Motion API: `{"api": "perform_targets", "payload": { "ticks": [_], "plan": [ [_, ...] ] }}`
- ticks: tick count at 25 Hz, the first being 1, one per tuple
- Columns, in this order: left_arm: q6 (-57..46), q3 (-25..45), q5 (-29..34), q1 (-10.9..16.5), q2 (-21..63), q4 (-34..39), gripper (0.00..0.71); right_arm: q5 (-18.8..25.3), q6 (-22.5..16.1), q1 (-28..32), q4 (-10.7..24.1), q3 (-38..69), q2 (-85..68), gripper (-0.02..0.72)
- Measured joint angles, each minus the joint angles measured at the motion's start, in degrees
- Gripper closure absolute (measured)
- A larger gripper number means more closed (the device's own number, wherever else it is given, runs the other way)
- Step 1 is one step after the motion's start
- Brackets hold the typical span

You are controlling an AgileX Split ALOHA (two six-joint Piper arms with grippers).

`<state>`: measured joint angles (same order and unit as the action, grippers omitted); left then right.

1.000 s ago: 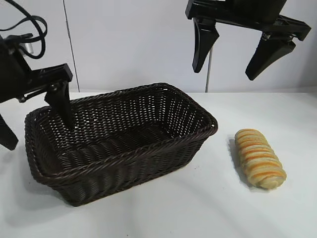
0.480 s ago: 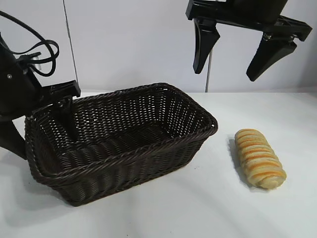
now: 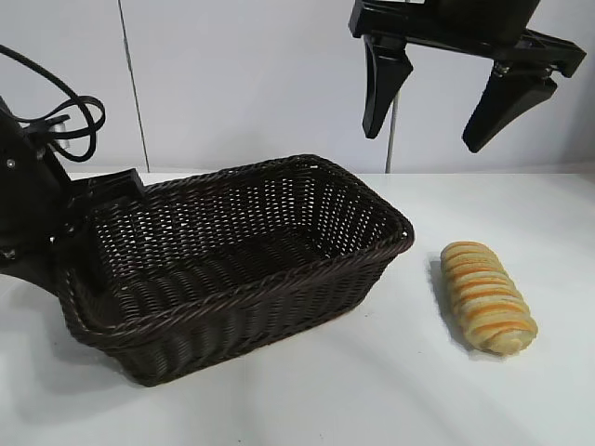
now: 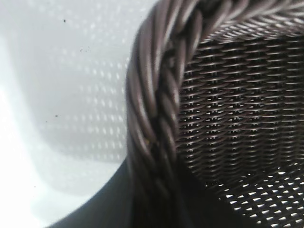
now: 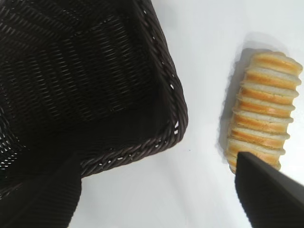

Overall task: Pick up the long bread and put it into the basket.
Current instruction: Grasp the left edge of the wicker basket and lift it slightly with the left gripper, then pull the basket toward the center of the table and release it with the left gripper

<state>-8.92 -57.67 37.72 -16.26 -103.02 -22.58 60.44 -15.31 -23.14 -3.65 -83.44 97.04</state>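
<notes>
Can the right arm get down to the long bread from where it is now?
Probably yes. The right hand hangs open above the table, the long bread lies in the open beside the basket, and nothing sits between them.

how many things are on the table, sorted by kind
Oblong golden-tan ridged bread loaf: 1
Large rectangular dark brown woven wicker basket: 1
Total: 2
</notes>
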Motion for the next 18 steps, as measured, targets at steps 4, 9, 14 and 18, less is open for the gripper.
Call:
{"api": "perform_targets", "payload": {
  "ticks": [4,9,14,18],
  "plan": [
    [2.8,0.1,0.9,1.3,0.0,-1.9,0.611,0.0,0.0,0.0,-0.1,0.0,0.0,0.071],
    [12.5,0.2,5.0,5.6,0.0,-8.9,0.611,0.0,0.0,0.0,-0.1,0.0,0.0,0.071],
    [19.7,-2.0,11.4,7.7,-0.1,-10.1,0.613,-0.1,0.0,0.0,-0.1,0.0,0.0,0.071],
    [20.8,-6.2,14.9,7.8,-0.2,-8.6,0.613,-0.2,0.1,0.0,-0.1,0.0,0.0,0.071]
  ]
}}
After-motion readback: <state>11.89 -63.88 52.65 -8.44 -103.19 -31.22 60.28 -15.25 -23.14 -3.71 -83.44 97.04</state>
